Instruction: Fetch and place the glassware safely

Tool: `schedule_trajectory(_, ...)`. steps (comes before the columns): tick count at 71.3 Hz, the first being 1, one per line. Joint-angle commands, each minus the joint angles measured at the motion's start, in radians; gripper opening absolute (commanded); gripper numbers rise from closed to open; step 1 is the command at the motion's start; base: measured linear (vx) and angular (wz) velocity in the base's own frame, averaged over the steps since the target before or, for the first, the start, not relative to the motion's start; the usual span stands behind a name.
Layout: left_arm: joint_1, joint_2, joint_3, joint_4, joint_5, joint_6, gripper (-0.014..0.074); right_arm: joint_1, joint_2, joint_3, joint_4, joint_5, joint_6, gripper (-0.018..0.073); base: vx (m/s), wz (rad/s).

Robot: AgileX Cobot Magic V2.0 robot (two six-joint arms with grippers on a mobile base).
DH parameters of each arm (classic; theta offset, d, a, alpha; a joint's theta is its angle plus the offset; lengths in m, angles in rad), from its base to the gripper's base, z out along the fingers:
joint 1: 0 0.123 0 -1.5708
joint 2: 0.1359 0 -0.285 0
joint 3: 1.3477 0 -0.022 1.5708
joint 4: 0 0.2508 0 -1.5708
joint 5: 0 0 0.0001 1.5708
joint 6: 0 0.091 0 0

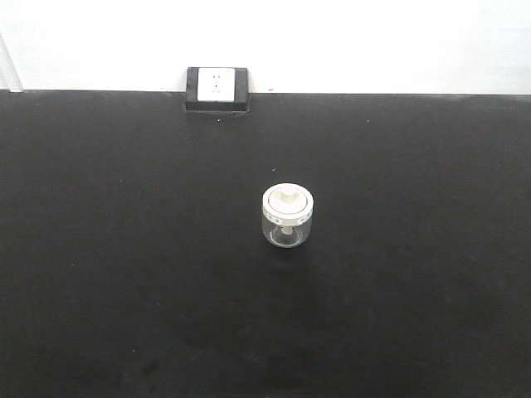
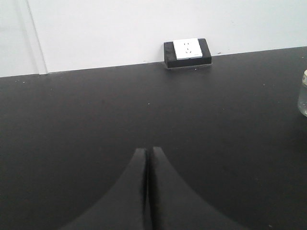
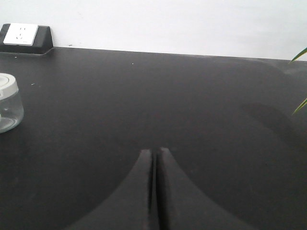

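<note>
The glassware (image 1: 287, 216), a small squat clear jar with a cream-white knobbed lid, stands upright near the middle of the black table (image 1: 124, 249). In the right wrist view the glassware (image 3: 8, 102) sits at the far left edge; in the left wrist view only a sliver of the glassware (image 2: 303, 96) shows at the right edge. My left gripper (image 2: 147, 150) is shut and empty, low over the table, well to the left of the jar. My right gripper (image 3: 154, 151) is likewise shut and empty, well to the jar's right. Neither gripper shows in the front view.
A white wall socket in a black housing (image 1: 217, 88) sits at the table's far edge against the white wall. Green plant leaf tips (image 3: 300, 55) poke in at the right edge of the right wrist view.
</note>
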Motion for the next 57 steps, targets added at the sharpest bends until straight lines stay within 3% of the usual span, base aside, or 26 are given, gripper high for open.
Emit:
schedule_trajectory(1,0.003,-0.012,0.027,-0.009,-0.071,-0.003,0.0003,-0.003,-0.065,0.033,-0.003,-0.078,0.0,0.0,0.0,0.0)
schedule_trajectory(9,0.003,-0.012,0.027,-0.009,-0.071,-0.003,0.0003,-0.001,-0.143,0.031,0.005,-0.031,0.0,0.0,0.0,0.0)
schedule_trajectory(57,0.003,-0.012,0.027,-0.009,-0.07,-0.003,0.0003,0.0,-0.139,0.031,0.007,-0.029,-0.001,0.0,0.0,0.0)
